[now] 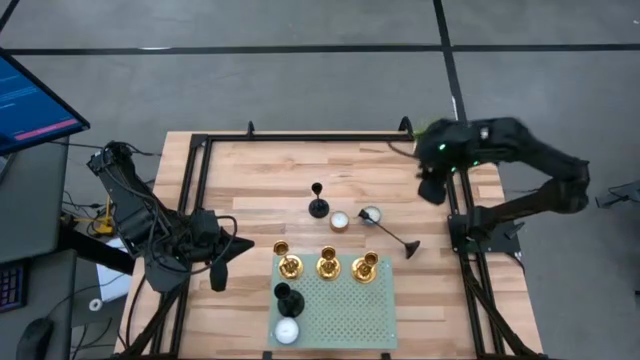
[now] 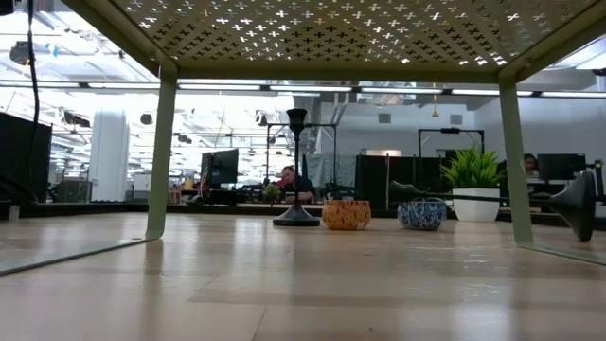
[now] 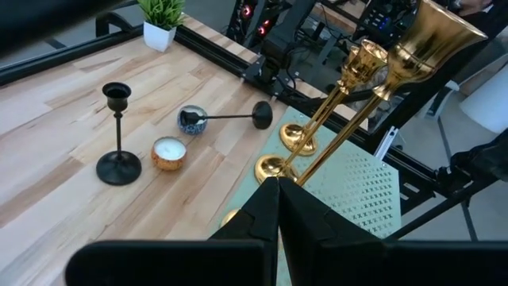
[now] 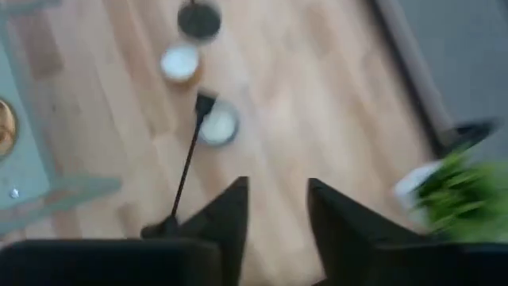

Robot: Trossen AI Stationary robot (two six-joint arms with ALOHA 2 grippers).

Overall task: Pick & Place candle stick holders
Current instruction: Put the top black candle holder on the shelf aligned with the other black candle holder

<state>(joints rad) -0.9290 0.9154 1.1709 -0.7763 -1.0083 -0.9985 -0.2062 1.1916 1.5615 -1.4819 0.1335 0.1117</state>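
Note:
Three gold candle stick holders (image 1: 327, 265) stand by their round bases on a pale green perforated stand (image 1: 350, 310); they also show in the left wrist view (image 3: 349, 95). One black holder (image 1: 288, 298) stands on the stand as well. Another black holder (image 1: 318, 205) stands upright on the table. A third black holder (image 1: 392, 233) lies on its side, its cup end at a blue candle bowl (image 1: 371, 215). My left gripper (image 3: 278, 199) is shut and empty by the stand's left side. My right gripper (image 4: 278, 191) is open and empty above the table's far right part.
An orange candle bowl (image 1: 340, 221) sits between the upright and the fallen black holder. A white candle (image 1: 287, 331) sits on the stand's near left corner. A small green potted plant (image 3: 159, 20) stands at the far right corner. A black frame rail (image 1: 300, 137) runs around the table.

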